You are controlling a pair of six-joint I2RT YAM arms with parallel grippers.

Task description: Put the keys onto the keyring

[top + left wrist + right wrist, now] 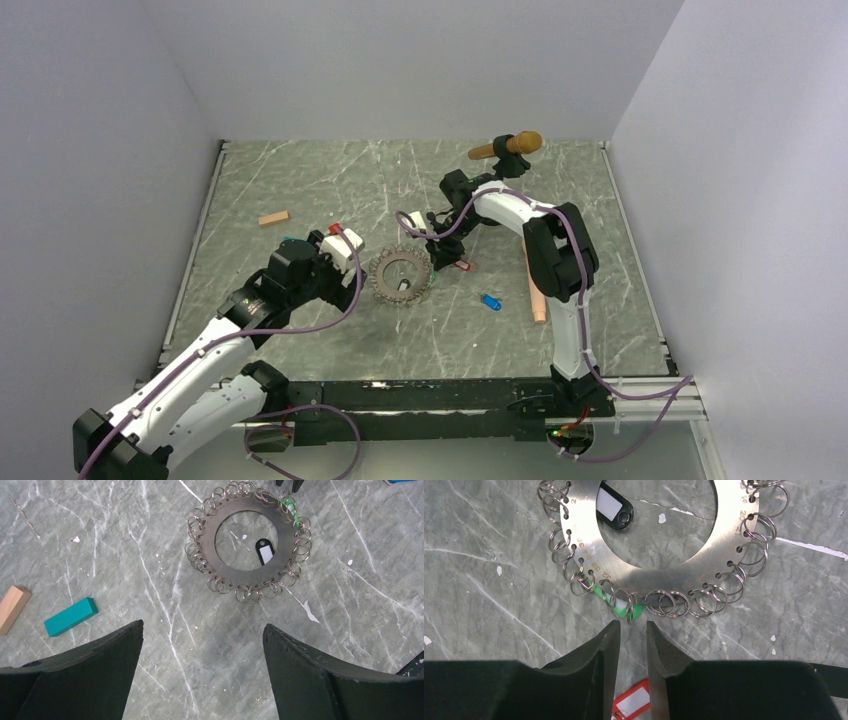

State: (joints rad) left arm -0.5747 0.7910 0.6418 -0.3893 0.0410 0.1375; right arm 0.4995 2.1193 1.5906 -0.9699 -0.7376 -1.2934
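The keyring (674, 575) is a flat metal ring with lots of little wire loops all round its edge. It lies flat on the grey table (360, 630), between the two arms. The right gripper (632, 625) is down low at the ring's edge. Its two fingers are close together with only a thin gap, and nothing is in that gap. Right in front of its tips is the green tag (638, 611), tucked in among the loops; I cannot tell if it is hooked onto one. A black tag (611, 505) lies inside the ring's hole. The red tag (634, 702) lies on the table under the right fingers. The blue tag (490, 302) lies apart, nearer the arm bases. The left gripper (202, 625) is spread wide and holds nothing, with the ring ahead of it. A teal block (70, 616) lies off to its left.
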